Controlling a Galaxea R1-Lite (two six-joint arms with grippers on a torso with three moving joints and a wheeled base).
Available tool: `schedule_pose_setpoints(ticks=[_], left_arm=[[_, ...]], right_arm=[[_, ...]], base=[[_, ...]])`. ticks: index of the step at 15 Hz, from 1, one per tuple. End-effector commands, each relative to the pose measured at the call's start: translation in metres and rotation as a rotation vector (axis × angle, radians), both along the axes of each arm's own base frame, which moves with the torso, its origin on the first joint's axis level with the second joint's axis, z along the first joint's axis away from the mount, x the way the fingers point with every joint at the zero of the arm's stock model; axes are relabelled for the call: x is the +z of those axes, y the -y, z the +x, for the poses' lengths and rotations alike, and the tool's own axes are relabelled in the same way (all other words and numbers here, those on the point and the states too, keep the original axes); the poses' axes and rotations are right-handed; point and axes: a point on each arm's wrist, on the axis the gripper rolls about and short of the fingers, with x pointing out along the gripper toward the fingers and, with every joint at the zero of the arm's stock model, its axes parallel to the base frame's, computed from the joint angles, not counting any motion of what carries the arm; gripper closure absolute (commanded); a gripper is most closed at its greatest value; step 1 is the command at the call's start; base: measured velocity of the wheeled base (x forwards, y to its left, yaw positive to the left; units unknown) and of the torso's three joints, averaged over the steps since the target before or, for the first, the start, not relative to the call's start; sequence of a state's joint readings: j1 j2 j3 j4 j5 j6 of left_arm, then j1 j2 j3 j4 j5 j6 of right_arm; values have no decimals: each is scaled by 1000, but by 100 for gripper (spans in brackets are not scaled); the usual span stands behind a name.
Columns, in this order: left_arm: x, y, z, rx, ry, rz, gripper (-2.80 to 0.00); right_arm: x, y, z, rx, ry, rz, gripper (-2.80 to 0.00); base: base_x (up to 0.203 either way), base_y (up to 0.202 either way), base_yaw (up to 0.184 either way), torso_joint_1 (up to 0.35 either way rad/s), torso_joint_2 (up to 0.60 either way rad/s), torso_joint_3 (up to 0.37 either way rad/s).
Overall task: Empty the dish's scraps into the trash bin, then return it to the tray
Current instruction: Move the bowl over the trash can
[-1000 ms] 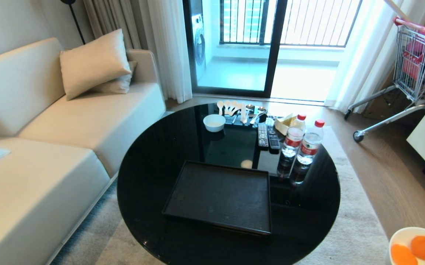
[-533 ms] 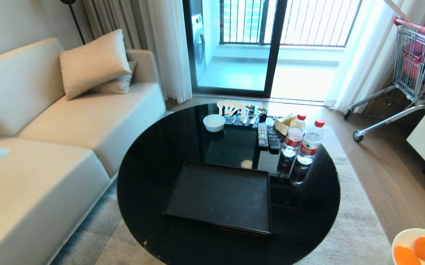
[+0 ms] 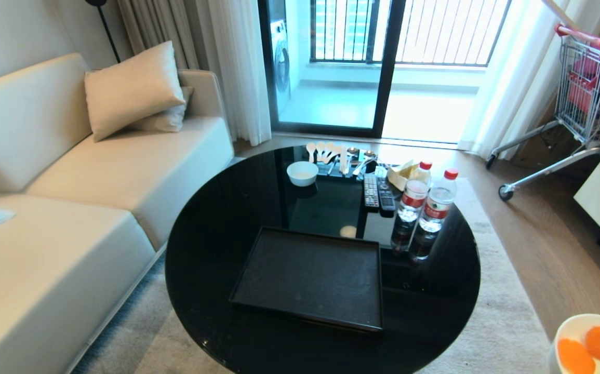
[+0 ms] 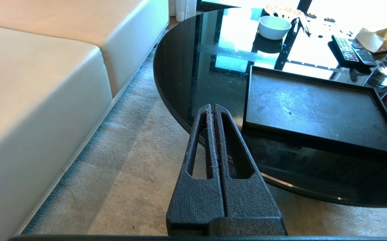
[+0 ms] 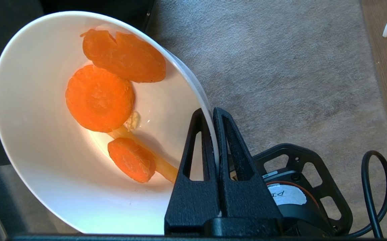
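The tray (image 3: 310,278) is a big matte black rectangle with a low rim, lying bare on the round glossy table (image 3: 211,234). Off the table's right side, above the carpet (image 5: 280,67), the right gripper (image 5: 212,113) pinches the rim of the dish (image 5: 46,174), a deep glossy white bowl, tilted. Three thick orange carrot slices (image 5: 99,98) lie inside. The left gripper (image 4: 212,108), jaws pressed together and holding nothing, hangs beside the table's near edge.

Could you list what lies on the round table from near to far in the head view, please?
Black tray → two water bottles → two remote controls → white bowl → row of spoons at the far edge.
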State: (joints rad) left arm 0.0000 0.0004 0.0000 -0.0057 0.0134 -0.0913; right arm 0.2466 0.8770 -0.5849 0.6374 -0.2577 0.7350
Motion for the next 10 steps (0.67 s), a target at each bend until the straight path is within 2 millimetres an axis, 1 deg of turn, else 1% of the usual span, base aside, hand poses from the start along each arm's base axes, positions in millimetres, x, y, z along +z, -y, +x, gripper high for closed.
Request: schedule_pose_setpoints(ticks=[1,10], left_arm=[[0,0,0,0,1,-1,0],[0,0,0,0,1,-1,0]], right_arm=[[0,0,0,-4,-3,0,0],[-1,0,-3,11,2,4,0]], base=[[0,0,0,0,0,0],[0,0,0,0,0,0]])
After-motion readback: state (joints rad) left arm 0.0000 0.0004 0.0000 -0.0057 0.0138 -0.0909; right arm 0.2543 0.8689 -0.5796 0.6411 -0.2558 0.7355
